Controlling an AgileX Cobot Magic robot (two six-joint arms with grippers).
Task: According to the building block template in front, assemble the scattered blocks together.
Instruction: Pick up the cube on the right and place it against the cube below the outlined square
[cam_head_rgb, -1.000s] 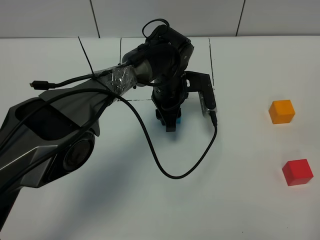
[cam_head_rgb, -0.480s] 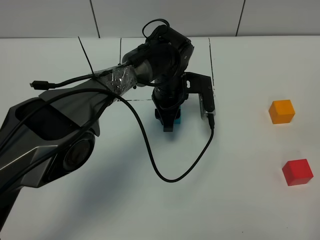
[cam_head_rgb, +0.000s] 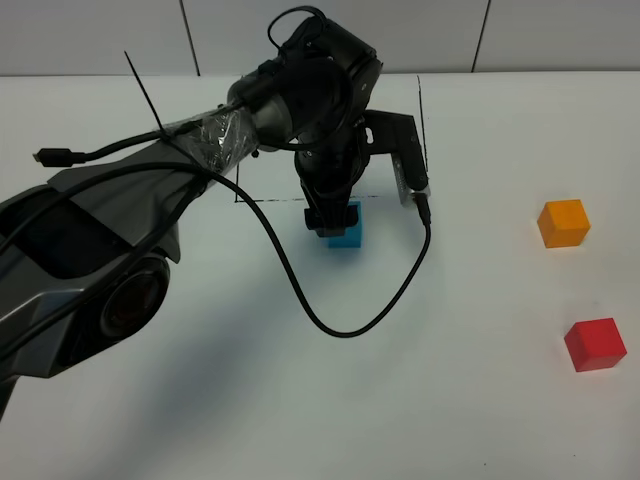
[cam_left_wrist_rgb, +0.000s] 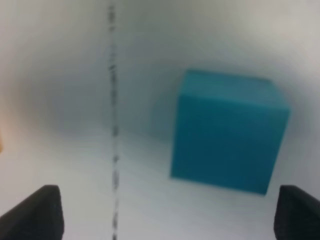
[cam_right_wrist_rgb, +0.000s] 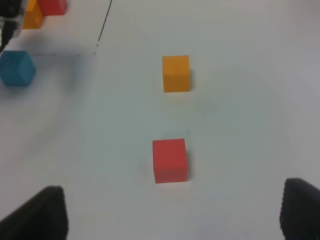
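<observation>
Since 1 second ago the left gripper (cam_head_rgb: 322, 216) has opened and lifted off the teal cube (cam_head_rgb: 346, 229), which now sits free on the white table (cam_head_rgb: 460, 400), just outside the dashed black line (cam_head_rgb: 268, 200) of the template frame. The left wrist view shows what the high camera cannot: the gripper's 2 fingertips (cam_left_wrist_rgb: 44, 214) stand wide, well clear of the cube's (cam_left_wrist_rgb: 227, 135) sides.

From above, the left arm hides the template. The right wrist view catches its orange (cam_right_wrist_rgb: 33, 18) and red (cam_right_wrist_rgb: 52, 6) cubes beyond the teal one (cam_right_wrist_rgb: 16, 68).

The right gripper (cam_right_wrist_rgb: 170, 220) is also spread wide with nothing in it. Ahead of it, the orange cube (cam_right_wrist_rgb: 176, 73) and the red cube (cam_right_wrist_rgb: 170, 160) lie apart from each other on open table, near its right side (cam_head_rgb: 564, 222) (cam_head_rgb: 595, 344). A black cable (cam_head_rgb: 345, 328) loops over the bare middle. Grey wall panels (cam_head_rgb: 560, 35) back the table.
</observation>
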